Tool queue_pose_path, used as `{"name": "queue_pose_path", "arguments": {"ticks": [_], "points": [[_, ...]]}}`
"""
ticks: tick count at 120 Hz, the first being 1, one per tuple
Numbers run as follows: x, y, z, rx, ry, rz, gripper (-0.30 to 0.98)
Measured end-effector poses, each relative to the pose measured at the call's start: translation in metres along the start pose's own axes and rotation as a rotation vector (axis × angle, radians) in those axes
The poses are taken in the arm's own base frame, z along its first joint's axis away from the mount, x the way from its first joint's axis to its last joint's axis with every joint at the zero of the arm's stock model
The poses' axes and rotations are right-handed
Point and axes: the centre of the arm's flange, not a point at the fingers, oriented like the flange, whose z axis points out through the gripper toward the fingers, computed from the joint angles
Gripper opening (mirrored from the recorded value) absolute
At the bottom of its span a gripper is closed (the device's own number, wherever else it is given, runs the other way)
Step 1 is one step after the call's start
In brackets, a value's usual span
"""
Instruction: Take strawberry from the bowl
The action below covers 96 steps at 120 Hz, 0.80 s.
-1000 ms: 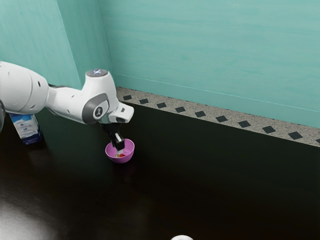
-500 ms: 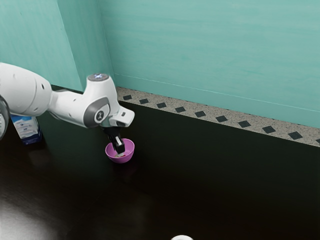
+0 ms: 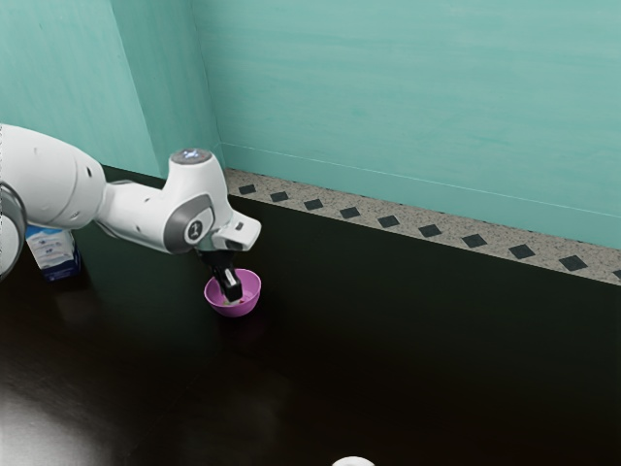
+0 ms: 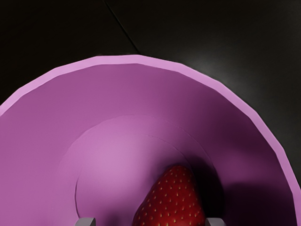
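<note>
My black gripper [image 3: 232, 295] reaches down into the pink bowl [image 3: 250, 300] in the exterior view, hiding most of what lies inside. In the wrist view the red strawberry [image 4: 175, 200] lies low in the bowl [image 4: 131, 89], its pointed end showing. The two fingertips of my gripper [image 4: 150, 221] stand apart at the lower edge, one on either side of the berry. One tip is close beside it, while a gap separates the other from it, so the gripper is open.
A blue and white carton [image 3: 54, 254] stands on the dark table [image 3: 388, 340], near the arm at the exterior view's left. A white rounded object [image 3: 353, 462] shows at the bottom edge. A teal wall with a patterned border runs behind the table.
My hand has moved down, bringing the fingers deeper into the bowl. The red of the strawberry, plainer earlier in the exterior view, is now mostly hidden. Bowl and carton have stayed put.
</note>
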Motion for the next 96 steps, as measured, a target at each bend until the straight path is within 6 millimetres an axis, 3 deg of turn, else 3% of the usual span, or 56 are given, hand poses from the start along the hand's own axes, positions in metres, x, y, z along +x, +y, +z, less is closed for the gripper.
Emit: {"name": "queue_pose_path", "arguments": {"ticks": [29, 69, 85, 96], "points": [[0.005, -0.002, 0.011, -0.003, -0.003, 0.005, 0.23], [0.004, -0.004, 0.015, 0.011, -0.004, 0.001, 0.04], [0.002, -0.006, 0.007, 0.026, 0.005, -0.013, -0.03], [-0.001, -0.004, -0.010, 0.041, 0.020, -0.022, -0.05]]}}
